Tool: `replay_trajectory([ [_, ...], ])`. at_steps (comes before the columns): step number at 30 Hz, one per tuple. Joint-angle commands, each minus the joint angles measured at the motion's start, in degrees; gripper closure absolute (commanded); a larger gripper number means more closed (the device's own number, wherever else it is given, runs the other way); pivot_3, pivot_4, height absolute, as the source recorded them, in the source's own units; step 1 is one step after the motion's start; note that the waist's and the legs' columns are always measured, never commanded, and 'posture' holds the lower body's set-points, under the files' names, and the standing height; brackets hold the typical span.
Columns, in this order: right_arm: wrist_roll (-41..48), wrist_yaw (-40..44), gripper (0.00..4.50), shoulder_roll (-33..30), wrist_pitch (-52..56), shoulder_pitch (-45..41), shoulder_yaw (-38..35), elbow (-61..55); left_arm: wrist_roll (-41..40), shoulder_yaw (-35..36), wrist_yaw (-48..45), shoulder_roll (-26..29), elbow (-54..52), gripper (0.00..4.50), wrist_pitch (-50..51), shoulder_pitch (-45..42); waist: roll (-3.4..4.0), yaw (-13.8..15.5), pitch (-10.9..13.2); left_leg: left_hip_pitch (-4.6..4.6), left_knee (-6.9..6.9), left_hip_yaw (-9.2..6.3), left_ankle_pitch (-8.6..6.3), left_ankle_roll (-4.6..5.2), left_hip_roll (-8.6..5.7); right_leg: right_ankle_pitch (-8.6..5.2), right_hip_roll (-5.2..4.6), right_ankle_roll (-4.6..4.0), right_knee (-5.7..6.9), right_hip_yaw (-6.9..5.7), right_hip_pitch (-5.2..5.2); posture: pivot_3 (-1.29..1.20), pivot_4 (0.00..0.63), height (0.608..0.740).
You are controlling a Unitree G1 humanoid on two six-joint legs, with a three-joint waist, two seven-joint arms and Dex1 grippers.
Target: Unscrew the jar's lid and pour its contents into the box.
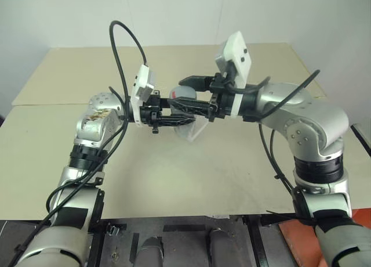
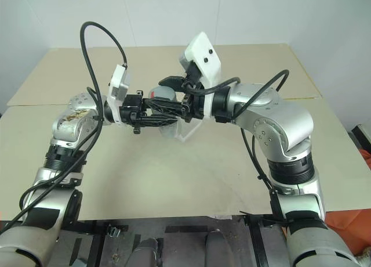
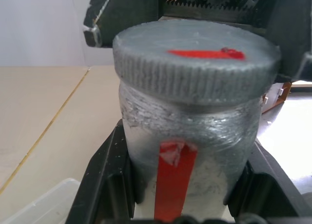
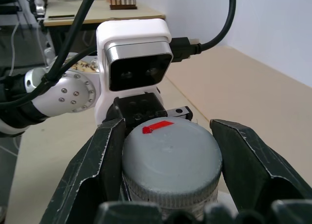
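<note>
Above the middle of the beige table (image 1: pixel 243 174) the two arms meet, each gripper pointing level toward the other, and between them the jar (image 3: pixel 187 151) is held in the air. The left gripper (image 3: pixel 187 185) is clamped on the jar's body: in its wrist view one black finger presses each side of the clear, silvery wall, and a red strip of tape runs along the jar's side between them. The tape's torn end shows white, but no printed word or brand can be read on it or elsewhere on the jar. The lid (image 4: pixel 170 160), a grey ribbed screw cap, sits on the jar's mouth and carries a short red mark on its flat face; that mark bears no lettering either. The right gripper (image 4: pixel 170 180) reaches the lid from the side, with its fingers (image 4: pixel 105 158) closed against the cap's rim on both sides, so the cap sits squeezed between them. Through the frosted wall of the jar the contents cannot be made out. The box (image 1: pixel 194 129), a clear plastic tray, lies on the table directly under the two grippers, partly hidden by them; a corner of it also shows below the jar in the left wrist view. The jar hangs well above it, not touching it.
</note>
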Motion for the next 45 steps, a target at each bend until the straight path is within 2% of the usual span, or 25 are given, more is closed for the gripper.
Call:
replay_trajectory([
  [1, 1.0, 8.8, 1.78, -0.7, -4.4, -0.8, -0.3, 3.6, -1.9, 1.6, -3.3, 0.8, -3.3, 2.59, -2.0, -1.4, 0.00, 0.0, 0.0, 0.00, 0.00, 0.00, 0.00, 0.00, 0.00, 0.00, 0.00, 0.00, -0.01, 0.00, 0.00, 0.00, 0.150, 0.740],
  [5, -0.7, 25.8, 1.78, -2.3, -12.3, -2.2, 2.9, 11.4, -5.4, 1.9, -10.0, 2.5, -6.8, 2.59, 0.5, -0.8, 0.02, -0.3, 0.0, -0.01, 0.00, 0.01, 0.00, 0.00, 0.00, 0.00, 0.00, 0.00, -0.03, 0.00, 0.00, 0.00, 0.150, 0.740],
  [9, -3.1, 43.9, 1.78, -2.2, -21.5, -6.4, 6.4, 22.0, -10.9, -1.6, -11.6, 6.9, -12.3, 2.59, 1.3, 1.2, 0.03, -1.2, 0.0, 0.04, 0.00, 0.01, 0.00, 0.00, 0.00, 0.00, 0.00, 0.01, -0.04, 0.00, 0.03, 0.00, 0.150, 0.740],
  [12, -5.4, 48.0, 1.78, -0.8, -25.8, -8.4, 7.5, 27.2, -11.0, -1.3, -11.6, 7.1, -13.5, 2.59, 1.5, 2.0, 0.03, -1.5, 0.0, 0.08, 0.00, -0.01, 0.00, 0.00, 0.01, 0.00, 0.01, 0.01, 0.00, 0.00, 0.05, 0.00, 0.150, 0.740],
  [15, -8.1, 46.6, 1.78, 0.5, -28.7, -8.9, 7.5, 29.6, -8.9, -0.5, -9.9, 6.3, -12.6, 2.59, 0.6, 2.7, 0.03, -1.5, 0.0, 0.08, 0.00, -0.02, 0.01, -0.02, 0.01, 0.00, 0.02, 0.00, 0.00, 0.00, 0.03, 0.00, 0.150, 0.740],
  [17, -8.7, 42.6, 1.05, 0.5, -28.0, -7.5, 6.1, 28.1, -8.3, 0.3, -8.1, 6.1, -12.2, 2.59, 0.6, 3.5, 0.04, -1.5, 0.0, 0.06, 0.00, -0.03, 0.03, -0.05, 0.01, 0.00, 0.02, 0.00, 0.09, 0.00, 0.01, 0.00, 0.150, 0.740],
  [21, -8.4, 37.0, 0.06, -0.9, -25.9, -4.2, 2.3, 23.0, -6.1, 1.5, -4.5, 5.5, -10.3, 2.59, -0.2, 4.0, 0.04, -1.2, 0.0, 0.02, 0.01, -0.06, 0.15, -0.27, 0.00, 0.00, 0.01, 0.00, 0.20, -0.02, 0.00, 0.00, 0.150, 0.740],
  [26, -6.9, 26.6, 0.06, -5.3, -18.5, 0.8, -3.0, 11.0, -4.2, 3.0, -1.3, 5.0, -6.4, 2.59, -1.0, 4.1, 0.05, -1.2, 0.0, -0.06, 0.02, -0.07, 0.14, -0.26, -0.01, 0.00, 0.01, 0.00, 0.21, -0.03, -0.06, 0.00, 0.150, 0.740],
  [31, -2.4, 16.1, 0.06, -5.8, -8.8, 3.0, -7.5, -0.6, -2.1, 3.1, 1.0, 3.8, -2.1, 2.59, -2.3, 3.1, 0.05, -1.4, 0.0, 0.05, 0.01, -0.06, 0.05, -0.10, 0.00, -0.02, 0.03, -0.02, 0.34, 0.00, -0.05, 0.00, 0.150, 0.740],
  [33, -2.8, 10.7, 0.06, -4.9, -5.0, 3.2, -6.4, -4.3, -0.8, 2.4, 1.4, 3.0, -0.5, 2.59, -3.0, 2.3, 0.05, -1.4, 0.0, 0.05, 0.01, -0.07, 0.04, -0.08, 0.00, -0.02, 0.03, -0.02, 0.37, 0.00, -0.04, 0.00, 0.150, 0.740],
  [39, -6.4, 1.9, 0.06, -1.5, 0.0, -0.5, -0.8, -4.3, 0.6, 1.9, 2.4, 0.5, 0.8, 2.59, -4.1, 0.7, 0.05, -1.4, 0.0, 0.01, 0.02, -0.07, 0.04, -0.07, -0.01, -0.02, 0.02, -0.02, 0.34, -0.01, -0.05, 0.00, 0.150, 0.740],
  [45, -11.8, -3.3, 0.06, 3.5, -2.1, -2.2, 2.7, 0.3, 0.3, 2.0, 2.3, -0.3, -0.5, 2.59, -3.6, 1.6, 0.05, -1.4, 0.0, 0.01, 0.01, -0.07, 0.04, -0.08, -0.01, -0.02, 0.02, -0.02, 0.36, 0.00, -0.07, 0.00, 0.150, 0.740],
])
